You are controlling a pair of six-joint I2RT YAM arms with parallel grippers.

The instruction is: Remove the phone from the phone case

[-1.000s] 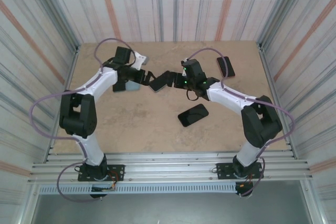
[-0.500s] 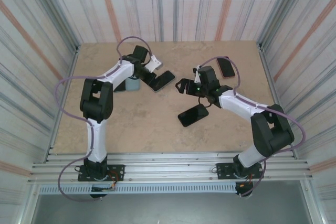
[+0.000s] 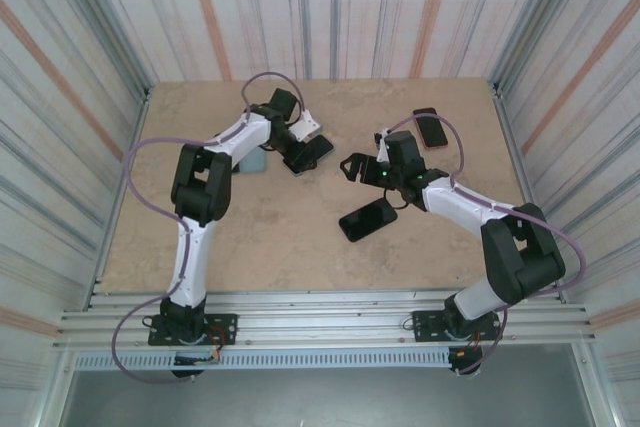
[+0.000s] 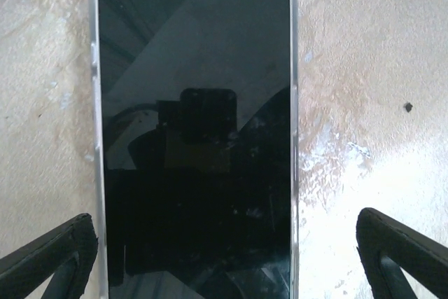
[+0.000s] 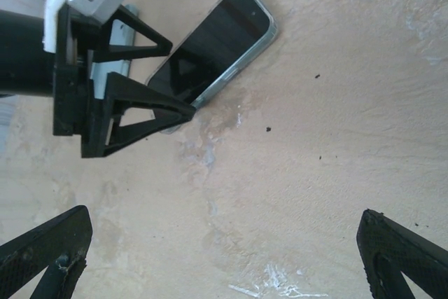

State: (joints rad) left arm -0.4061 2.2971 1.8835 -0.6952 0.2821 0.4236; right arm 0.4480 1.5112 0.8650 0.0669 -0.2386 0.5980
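Observation:
The phone [image 4: 196, 131] lies screen up on the tan table, its dark glass framed by a clear phone case [image 4: 297, 103]. My left gripper [image 4: 224, 264] hangs straight over it, open, a black finger showing at each lower corner and nothing between them. From above, the phone [image 3: 308, 153] lies left of centre at the back, with the left gripper [image 3: 298, 147] on top of it. My right gripper [image 3: 352, 164] stands open a little to its right, over bare table. The right wrist view has the phone [image 5: 217, 43] and the left fingers [image 5: 133, 113] ahead of the right gripper [image 5: 224, 257].
A second dark phone [image 3: 367, 219] lies in the middle of the table, just in front of the right gripper. A third one [image 3: 431, 127] lies at the back right. A pale blue-grey slab [image 3: 252, 160] rests under the left forearm. Corrugated walls [image 3: 90, 67] close in the table.
The two grippers, close together around the phone a second ago, have both moved to the right. The right one drew back to the right. The left arm swung round and its gripper now hangs over the phone.

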